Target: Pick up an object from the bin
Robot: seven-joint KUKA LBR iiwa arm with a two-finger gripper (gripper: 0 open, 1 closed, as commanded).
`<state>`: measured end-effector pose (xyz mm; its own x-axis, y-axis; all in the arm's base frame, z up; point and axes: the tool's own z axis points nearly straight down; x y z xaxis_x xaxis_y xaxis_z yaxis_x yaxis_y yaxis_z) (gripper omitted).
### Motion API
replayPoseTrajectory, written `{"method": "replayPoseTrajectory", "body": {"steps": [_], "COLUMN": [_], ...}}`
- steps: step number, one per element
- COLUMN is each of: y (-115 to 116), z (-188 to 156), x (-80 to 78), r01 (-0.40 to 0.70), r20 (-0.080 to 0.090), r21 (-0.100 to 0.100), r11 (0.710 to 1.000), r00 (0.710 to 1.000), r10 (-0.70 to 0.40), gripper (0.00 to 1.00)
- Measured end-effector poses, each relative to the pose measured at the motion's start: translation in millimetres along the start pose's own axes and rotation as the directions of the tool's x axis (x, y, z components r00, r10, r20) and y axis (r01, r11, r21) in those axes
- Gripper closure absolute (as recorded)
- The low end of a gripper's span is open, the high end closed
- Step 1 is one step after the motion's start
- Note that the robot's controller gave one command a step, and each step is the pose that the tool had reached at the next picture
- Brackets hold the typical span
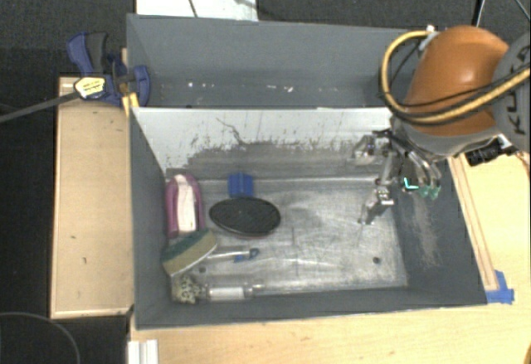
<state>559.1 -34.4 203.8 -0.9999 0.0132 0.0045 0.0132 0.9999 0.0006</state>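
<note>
The gripper (375,209) hangs inside the grey metal bin (274,138) towards its right side, close under the far wall and just inside the right sloping wall, with bare scratched floor beneath its tip. Whether the pincer is apart or together I cannot tell, as the metal parts at its end overlap from this angle. Above it sits the arm's rounded orange cover (452,76), with a loop of yellow and black cable (397,93) curving round the cover's left side. All the loose things lie well apart from the gripper, gathered along the bin's left side. Nearest to it is a black oval disc (245,217), lying flat on the floor left of the bin's middle. Just behind the disc, towards the far wall, stands a small blue block (241,185). Left of the disc, against the foot of the left wall, lies a pink and purple oblong thing (182,205), with its long side running along that wall. In front of it, towards the near left corner, a green and yellow sponge (189,250) lies tilted, and a thin pen with a blue part (236,255) points from the sponge towards the middle of the floor. Right in the near left corner is a small knobbly pale piece (187,291), with a clear tube (228,293) lying along the near wall just beside it.
</note>
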Motion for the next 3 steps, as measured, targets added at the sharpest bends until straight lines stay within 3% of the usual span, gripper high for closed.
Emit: {"method": "replayPoseTrajectory", "body": {"steps": [1, 2, 3], "y": [0, 0, 21], "z": [-4, -4, 132], "x": [-1.7, -1.7, 16.2], "r01": [0.002, 0.003, -0.104], "r20": [0.008, 0.008, 0.014], "r21": [0.001, 0.001, -0.001], "r11": [1.0, 1.0, 0.995], "r00": [1.0, 1.0, 0.994], "r10": [-0.002, -0.003, 0.104], "gripper": [1.0, 0.0, 0.0]}}
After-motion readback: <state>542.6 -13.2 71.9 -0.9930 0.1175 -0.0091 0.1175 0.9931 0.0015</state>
